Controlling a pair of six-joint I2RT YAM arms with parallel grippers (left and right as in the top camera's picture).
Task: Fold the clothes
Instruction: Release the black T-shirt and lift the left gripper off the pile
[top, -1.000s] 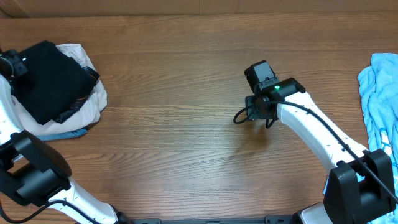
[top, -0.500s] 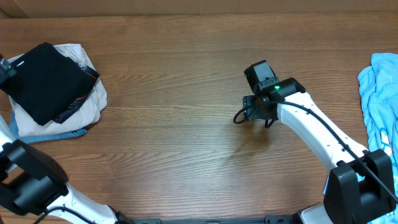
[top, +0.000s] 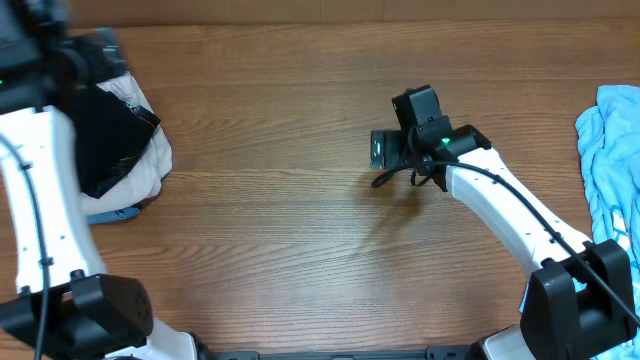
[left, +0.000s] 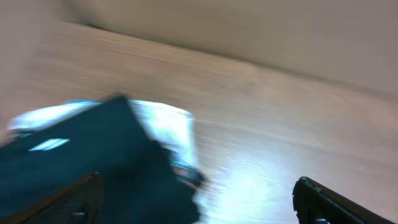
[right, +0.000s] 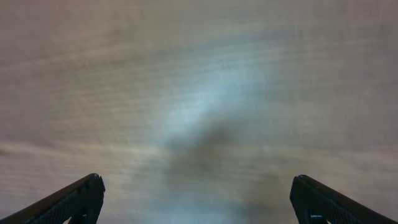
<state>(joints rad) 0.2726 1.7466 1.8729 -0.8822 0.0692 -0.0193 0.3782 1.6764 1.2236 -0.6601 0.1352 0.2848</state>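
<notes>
Hovering my left pincer (left: 199, 202), jaws spread wide, I see the black garment (left: 93, 168) beneath it, toward its left finger; my right pincer (right: 198, 200), equally wide and empty, sits well apart from the blue clothes (top: 610, 150).

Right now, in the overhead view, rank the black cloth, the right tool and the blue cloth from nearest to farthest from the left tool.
1. Black cloth, far left of the table.
2. Right tool, mid-table, over bare wood.
3. Blue cloth, at the right edge.
</notes>
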